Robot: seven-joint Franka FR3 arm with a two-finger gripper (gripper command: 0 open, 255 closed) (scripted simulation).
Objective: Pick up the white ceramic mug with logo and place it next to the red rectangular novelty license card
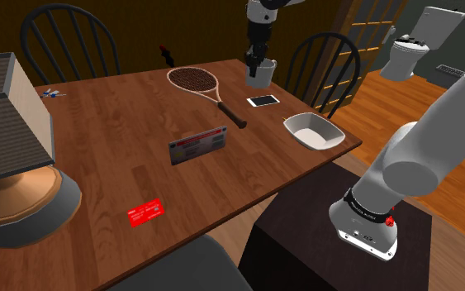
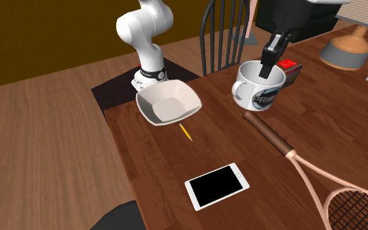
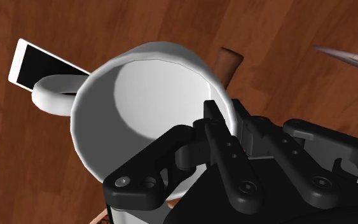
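Gripper (image 1: 259, 60) is clamping the mug (image 1: 261, 78) by its wall, one finger inside | mug is held upright in the air near the phone (image 1: 263, 100) | card (image 1: 146, 212) is lying well apart, down-left in the shoulder view, past the racket (image 1: 196, 80).

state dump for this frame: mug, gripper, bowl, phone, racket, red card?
mug: upright, empty, wall clasped; lifted.
gripper: shut on mug, one finger inside, one outside.
bowl: upright, empty.
phone: flat, screen up, dark.
racket: flat on the table.
red card: flat on table, far from mug.
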